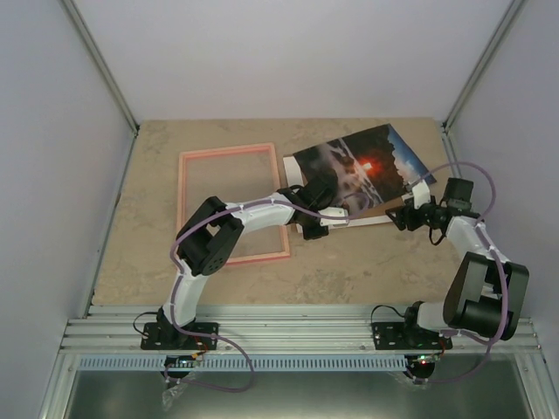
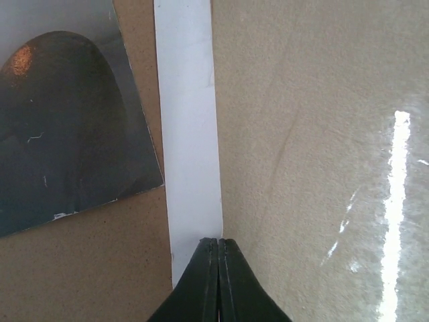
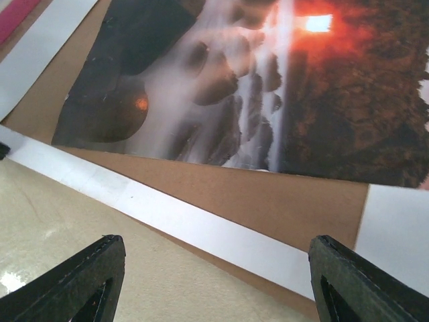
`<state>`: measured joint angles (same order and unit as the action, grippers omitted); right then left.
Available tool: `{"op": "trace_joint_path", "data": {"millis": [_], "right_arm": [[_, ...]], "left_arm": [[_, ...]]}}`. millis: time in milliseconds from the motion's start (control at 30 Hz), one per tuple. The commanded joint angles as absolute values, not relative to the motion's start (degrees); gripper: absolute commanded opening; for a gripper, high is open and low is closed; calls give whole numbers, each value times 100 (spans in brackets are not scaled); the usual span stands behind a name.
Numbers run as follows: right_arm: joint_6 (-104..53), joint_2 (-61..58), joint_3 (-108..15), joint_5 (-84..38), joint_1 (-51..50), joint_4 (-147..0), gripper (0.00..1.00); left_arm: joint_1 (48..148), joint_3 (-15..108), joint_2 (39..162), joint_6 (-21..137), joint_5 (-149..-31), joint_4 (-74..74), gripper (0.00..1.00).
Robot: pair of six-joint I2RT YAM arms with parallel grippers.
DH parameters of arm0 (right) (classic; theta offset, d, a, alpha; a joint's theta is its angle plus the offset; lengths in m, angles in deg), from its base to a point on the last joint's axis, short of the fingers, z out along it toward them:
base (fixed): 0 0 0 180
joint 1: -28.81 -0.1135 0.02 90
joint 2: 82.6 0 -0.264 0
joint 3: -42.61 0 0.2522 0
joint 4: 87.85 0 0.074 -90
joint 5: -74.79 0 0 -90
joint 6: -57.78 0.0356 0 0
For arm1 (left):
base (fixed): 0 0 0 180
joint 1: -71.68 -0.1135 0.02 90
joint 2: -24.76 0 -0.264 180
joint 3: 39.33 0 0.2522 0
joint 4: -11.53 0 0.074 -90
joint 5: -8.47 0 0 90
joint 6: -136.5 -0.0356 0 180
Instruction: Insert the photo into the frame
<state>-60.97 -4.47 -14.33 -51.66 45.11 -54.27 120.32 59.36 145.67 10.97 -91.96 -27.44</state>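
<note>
Photo [image 1: 367, 166] is not in the frame [image 1: 229, 150]. It lies face up and rotated at the far right of the table [image 1: 349, 279], on a brown cardboard [image 1: 377, 208] sheet, with a white strip [image 1: 371, 220] showing along the cardboard's near edge. Frame lies flat on the table to the left, apart from the photo, tabletop showing through its opening; the left arm passes over its right rail. Left gripper [image 1: 342, 218] is down at the near-left corner of the stack. Left wrist view: its fingers [image 2: 201, 288] are pressed fully together with no gap, tips right at the end of the white strip [image 2: 188, 134] where it meets the table. Can't tell whether the strip's edge is pinched between them or the tips just sit on it. Same view: a photo [image 2: 60, 121] corner lies on the cardboard [image 2: 87, 268], left of the strip and clear of the fingers. Right gripper [image 1: 404, 212] sits at the near-right side of the stack, close to the photo's right edge. Right wrist view: jaws wide apart, holding nothing, fingers [image 3: 87, 282] over the table just short of the white strip [image 3: 167, 215]. Beyond the strip is cardboard [image 3: 268, 194], then the photo [image 3: 268, 87], its red sun toward the upper right. A sliver of pink frame [image 3: 17, 13] shows at that view's top-left corner.
</note>
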Motion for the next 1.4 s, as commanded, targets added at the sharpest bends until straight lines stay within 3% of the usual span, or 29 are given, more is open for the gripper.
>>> {"op": "trace_joint_path", "data": {"millis": [0,267,633,767,1000,1167,1333,1367], "right_arm": [[-6531,-590,-1194,-4974,4218,-6025,76],[-7670,-974,-592,-5129,3348,-6429,75],[-8794,-1409,16,-4434,2201,-7157,57],[-9118,-1435,116,-4236,2103,-7246,40],[-9417,-1711,93,-4210,1964,-7124,1],[-9168,-1909,-697,-4531,1967,-6242,1],[-8852,-2151,-1403,-4739,1967,-5511,1],[-8752,-2174,-1556,-4766,1963,-5394,1]], "left_arm": [[12072,5931,14305,1240,-9524,-2906,0],[12040,5998,13929,1369,-9854,-3032,0],[12029,6033,13623,1394,-10119,-3239,0],[12016,6098,13578,1441,-10154,-3277,0],[11799,6401,13465,1801,-10329,-3410,0],[11321,6744,12945,2385,-10570,-3607,63],[10619,7060,12220,3127,-10520,-3492,97],[10467,7095,12083,3310,-10467,-3413,99]]}}
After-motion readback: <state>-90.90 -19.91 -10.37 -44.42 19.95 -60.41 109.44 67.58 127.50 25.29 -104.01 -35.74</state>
